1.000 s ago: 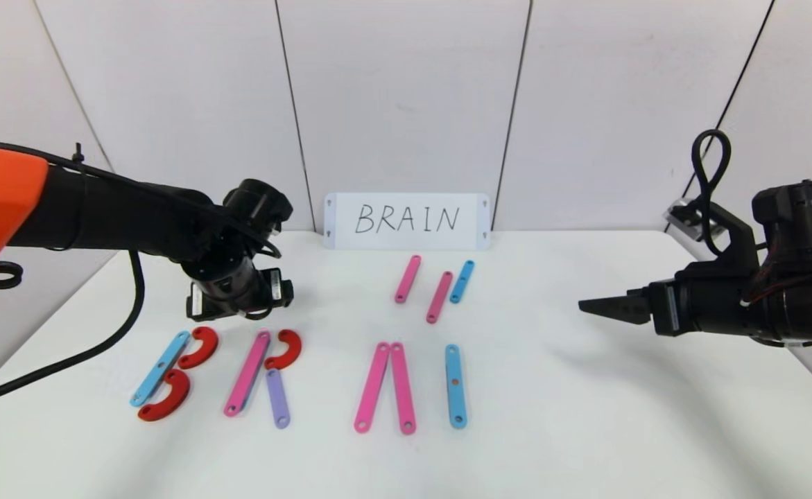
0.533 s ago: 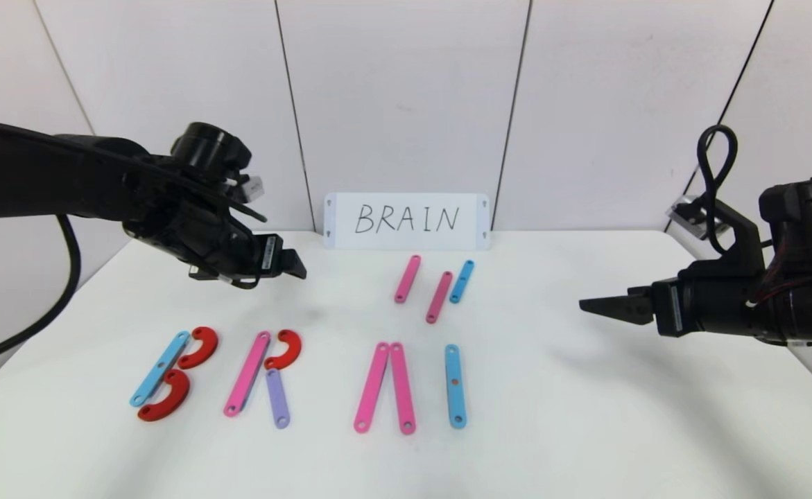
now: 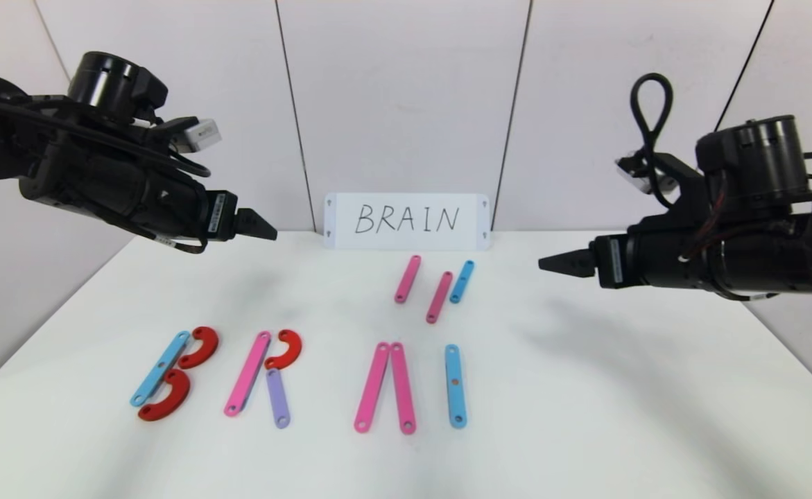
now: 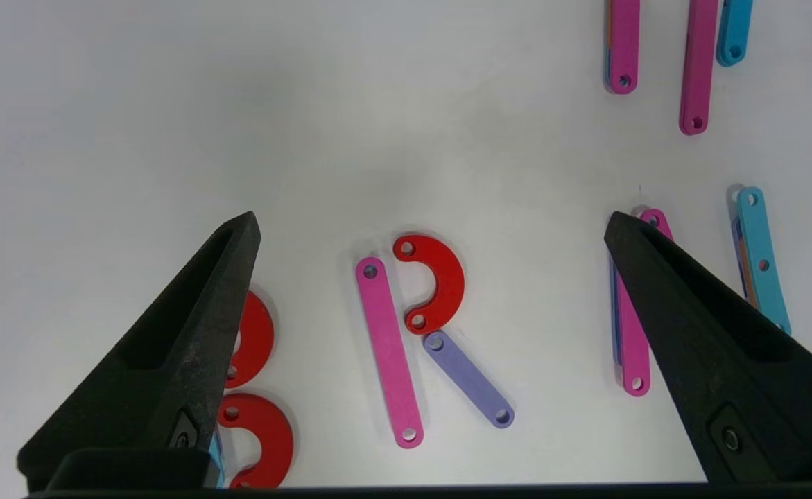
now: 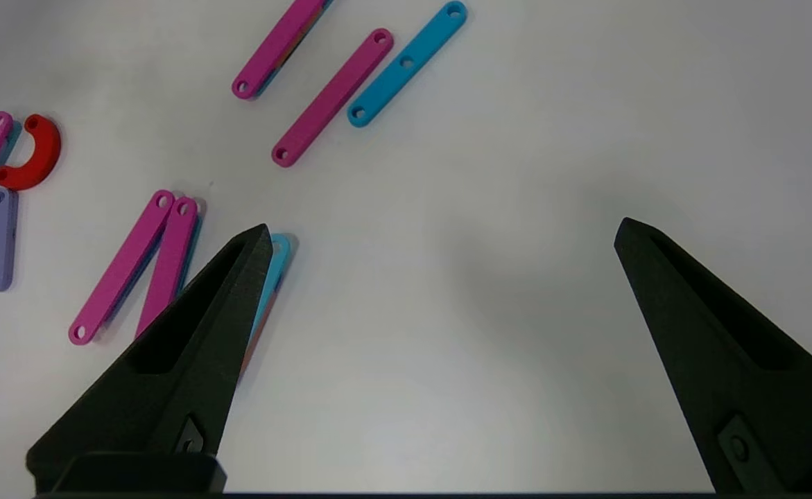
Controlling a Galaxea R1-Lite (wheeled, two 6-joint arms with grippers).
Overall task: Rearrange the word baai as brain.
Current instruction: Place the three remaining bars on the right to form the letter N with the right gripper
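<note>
The letters lie in a row at the front of the table. The B is a blue strip [image 3: 160,367] with two red curves [image 3: 200,346]. The R is a pink strip [image 3: 247,382], a red curve [image 3: 285,348] and a short purple strip [image 3: 277,397]; it shows between the jaws in the left wrist view [image 4: 388,350]. Two pink strips [image 3: 386,396] meet at the top, and a blue strip [image 3: 455,385] stands to their right. My left gripper [image 3: 267,232] hangs open and empty high over the back left. My right gripper [image 3: 548,263] hangs open and empty high over the right.
Three loose strips lie behind the row: two pink [image 3: 408,278] [image 3: 439,296] and one blue [image 3: 462,281]. A white card [image 3: 406,220] with handwritten BRAIN leans on the back wall. The white table [image 3: 586,416] is bare to the right of the letters.
My left gripper has risen from just above the R and turned. My right gripper has risen and moved a little toward the centre. The pieces have not moved.
</note>
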